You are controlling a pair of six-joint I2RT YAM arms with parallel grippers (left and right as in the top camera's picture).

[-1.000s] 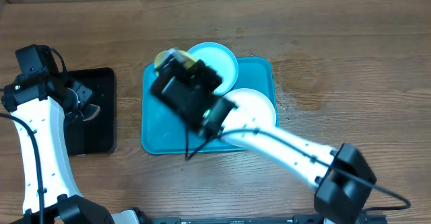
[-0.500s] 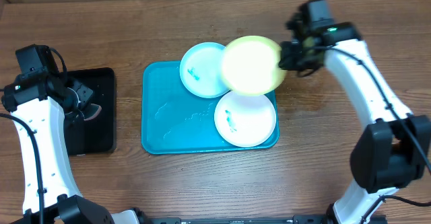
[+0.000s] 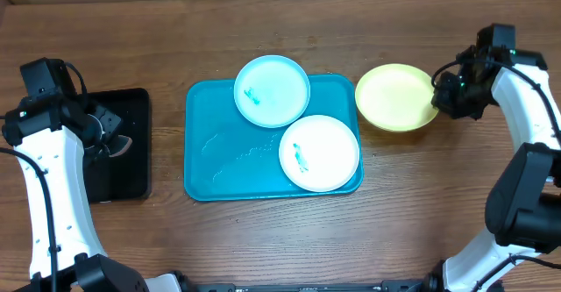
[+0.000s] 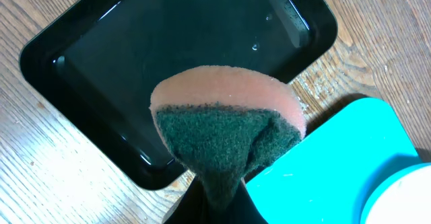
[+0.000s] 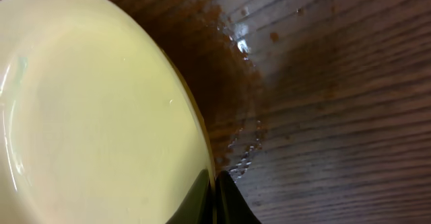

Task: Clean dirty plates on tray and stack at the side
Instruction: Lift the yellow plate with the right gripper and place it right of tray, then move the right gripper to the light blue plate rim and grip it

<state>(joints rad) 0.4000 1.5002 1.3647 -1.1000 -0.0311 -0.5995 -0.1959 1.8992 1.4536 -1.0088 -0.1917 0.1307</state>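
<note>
The right gripper [image 3: 445,96] has swung from over the tray [image 3: 219,156] out to its right side, and the yellow-green plate [image 3: 396,97] has gone with it, from above the tray's far edge to the bare table [image 3: 421,29]. The left arm has not shifted.

The right jaws are pinched narrow on that plate's rim, so the plate spreads away from the fingertips toward the tray. Whether it lies flat on the wood I cannot tell. Its face looks free of smears in the right wrist view, so I judge it wiped and at the stacking spot.

The pale blue plate [image 3: 272,90] and the white plate [image 3: 319,152] sit on the tray, well apart from both grippers, each with green smears [image 3: 252,95]. Those two remain to clean and stack.

The left gripper [image 4: 212,204] is clamped on a sponge [image 4: 225,126], with the black tray [image 4: 101,35] beneath and beyond its tips.
</note>
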